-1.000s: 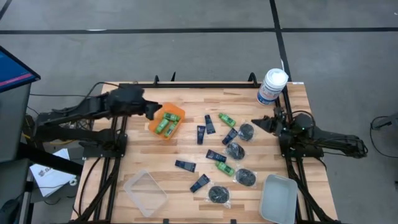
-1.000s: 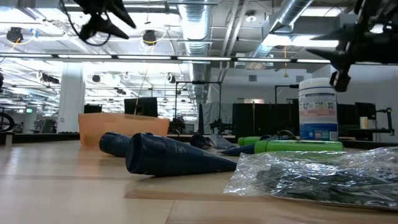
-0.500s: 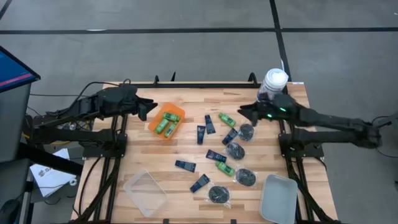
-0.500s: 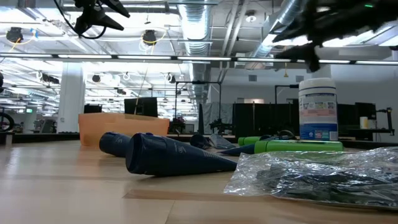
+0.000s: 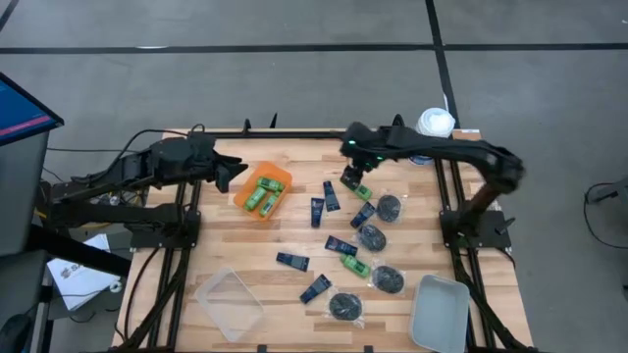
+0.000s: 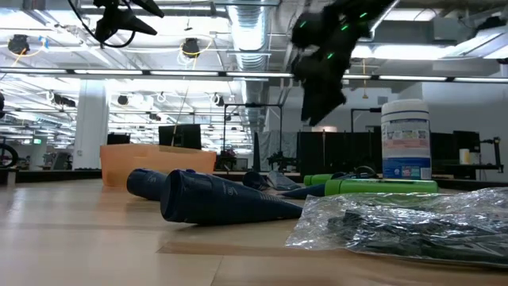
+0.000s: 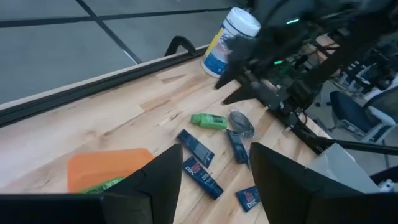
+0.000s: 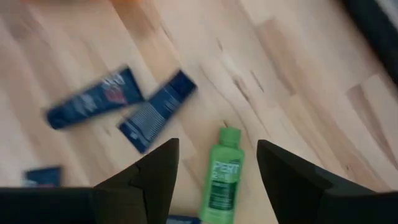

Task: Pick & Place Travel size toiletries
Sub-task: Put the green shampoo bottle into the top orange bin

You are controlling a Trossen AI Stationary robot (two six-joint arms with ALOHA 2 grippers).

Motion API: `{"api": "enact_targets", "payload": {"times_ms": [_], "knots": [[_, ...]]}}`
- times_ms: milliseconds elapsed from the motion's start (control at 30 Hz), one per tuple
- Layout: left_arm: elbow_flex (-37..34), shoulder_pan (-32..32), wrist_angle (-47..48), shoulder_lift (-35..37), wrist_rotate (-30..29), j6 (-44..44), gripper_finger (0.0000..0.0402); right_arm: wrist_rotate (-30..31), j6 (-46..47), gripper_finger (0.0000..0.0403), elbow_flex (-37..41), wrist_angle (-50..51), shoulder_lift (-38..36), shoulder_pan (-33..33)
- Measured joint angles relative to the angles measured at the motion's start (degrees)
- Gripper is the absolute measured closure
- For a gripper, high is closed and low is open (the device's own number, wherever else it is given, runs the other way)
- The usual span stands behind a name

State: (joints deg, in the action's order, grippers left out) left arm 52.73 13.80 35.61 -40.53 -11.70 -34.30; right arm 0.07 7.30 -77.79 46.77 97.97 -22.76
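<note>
Left gripper (image 5: 235, 173) sits with fingers apart, empty, just beside your orange tray (image 5: 278, 177), which holds green bottles (image 5: 260, 194). Right gripper (image 5: 350, 179) hangs above a green bottle (image 8: 219, 186), fingers spread, nothing held. Navy tubes (image 5: 317, 211) and black-piece packets (image 5: 388, 279) lie scattered mid-table.

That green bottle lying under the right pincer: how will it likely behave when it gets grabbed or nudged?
The green bottle lies on its side on the bare wooden table, and its body looks rounded, so a nudge would probably roll it. It is small beside the open right pincer, so likely light. Its glossy plastic may slip in an off-centre grasp.
</note>
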Motion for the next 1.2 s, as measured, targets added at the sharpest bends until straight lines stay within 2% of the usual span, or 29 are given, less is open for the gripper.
{"api": "enact_targets", "payload": {"times_ms": [200, 333, 467, 833, 967, 1200], "knots": [[0.0, 0.0, -0.1, 0.9, 0.1, 0.0, 0.0219, 1.3, -4.2, 0.0198, -5.6, 6.1, 11.1, -0.4], [0.0, 0.0, -0.1, 1.2, 0.1, 0.0, 0.0220, 6.0, -5.7, 0.0205, -6.0, 6.2, 14.8, -0.4], [0.0, 0.0, 0.0, 1.2, 0.1, 0.3, 0.0220, 6.7, -6.3, 0.0209, -6.1, 5.2, 17.2, -0.7], [0.0, 0.0, -0.1, 1.2, 0.0, 1.1, 0.0220, 5.9, -6.4, 0.0217, -6.0, 3.9, 17.6, -1.5], [0.0, 0.0, -0.1, 1.2, 0.0, 1.1, 0.0220, 2.7, -6.0, 0.0219, -3.8, 2.1, 17.6, -1.8], [0.0, 0.0, -0.1, 1.2, 0.0, 1.1, 0.0220, 2.5, -5.5, 0.0207, -0.8, -1.6, 17.6, -2.1]]}}
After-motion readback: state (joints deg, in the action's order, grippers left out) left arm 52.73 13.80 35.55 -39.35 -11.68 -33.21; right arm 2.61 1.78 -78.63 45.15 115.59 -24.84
